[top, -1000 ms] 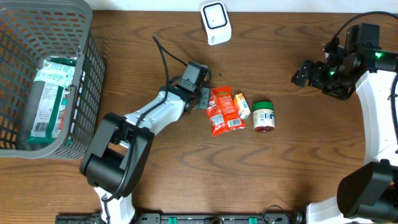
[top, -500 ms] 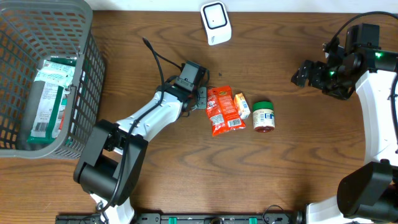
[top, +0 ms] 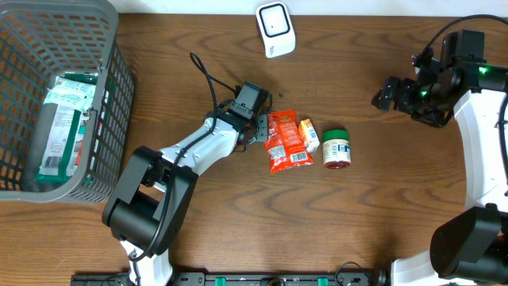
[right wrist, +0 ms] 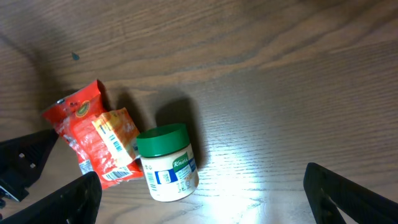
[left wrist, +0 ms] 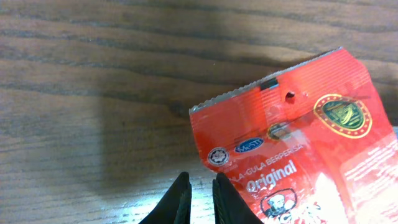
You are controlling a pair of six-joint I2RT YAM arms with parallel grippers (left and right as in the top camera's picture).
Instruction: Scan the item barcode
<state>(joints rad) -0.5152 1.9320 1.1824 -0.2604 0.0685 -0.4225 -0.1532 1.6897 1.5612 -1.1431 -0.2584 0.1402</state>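
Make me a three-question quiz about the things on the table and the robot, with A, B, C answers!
1. Where is the green-lidded white jar?
A. inside a cardboard box
B. on the wooden table, right of the red foil packet
C. in a robot hand

2. What colour is the jar's lid?
A. blue
B. yellow
C. green

3. How is the left hand?
A. shut
B. wide open
C. holding the jar

Answers:
1 B, it lies on the wood, past the red packet.
2 C, the right wrist view shows a green lid.
3 A, its fingers sit almost together beside the red packet's edge.
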